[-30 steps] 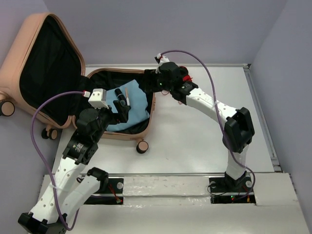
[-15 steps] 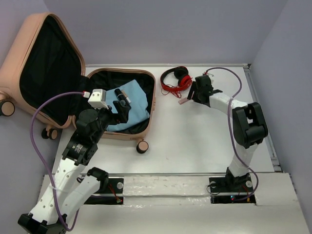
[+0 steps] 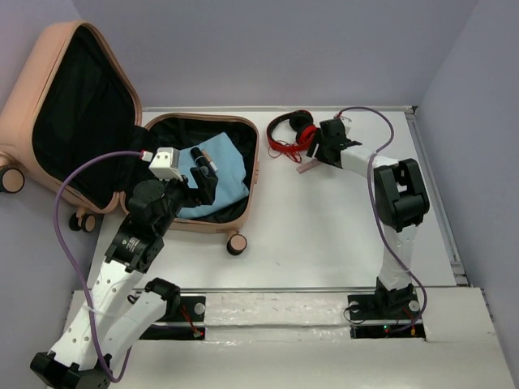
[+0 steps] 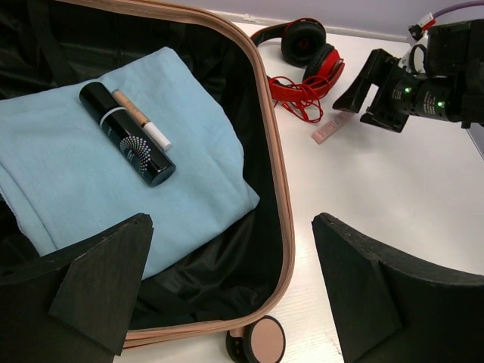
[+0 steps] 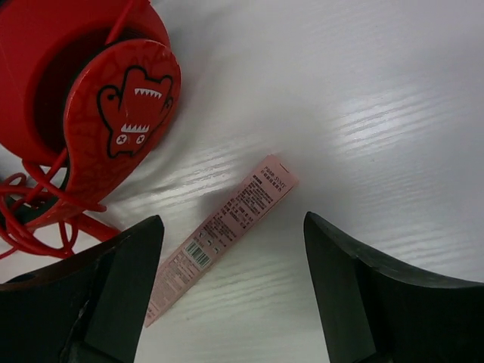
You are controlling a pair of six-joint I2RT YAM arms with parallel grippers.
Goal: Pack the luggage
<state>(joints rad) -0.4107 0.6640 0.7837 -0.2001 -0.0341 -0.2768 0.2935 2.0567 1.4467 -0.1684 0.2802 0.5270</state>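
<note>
Luggage (image 3: pixel 20 113) sits at far-left corner of table (image 3: pixel 324 235), open like a clamshell: base half flat on the top, lid tilted back to the left w/ black lining showing. One caster wheel (image 3: pixel 236 243) pokes out at the near-right corner of the base.

Inside the base, a folded light-blue cloth (image 4: pixel 189 174) fills most of the floor. On it lie a black bottle (image 4: pixel 128 136) and a slim beige tube w/ white cap (image 4: pixel 141 121), side by side & touching. Cloth's right edge stops short of the peach rim, leaving a strip of black lining.

L gripper (image 4: pixel 231 227) hovers over the base, fingers spread wide, nothing btwn them.

R gripper (image 5: pixel 231 219) is low over the far-centre of the table, also spread wide & holding nothing. A slim pink carton (image 5: pixel 223 234) lies flat on the table under the gap, angled diagonally, apart from both fingers. Red headphones (image 5: pixel 113 98) w/ tangled red cord sit just beside the carton, on the luggage side.

Bare white tabletop runs from the luggage's right rim across to the headphones & carton, and over the whole near-right area.
</note>
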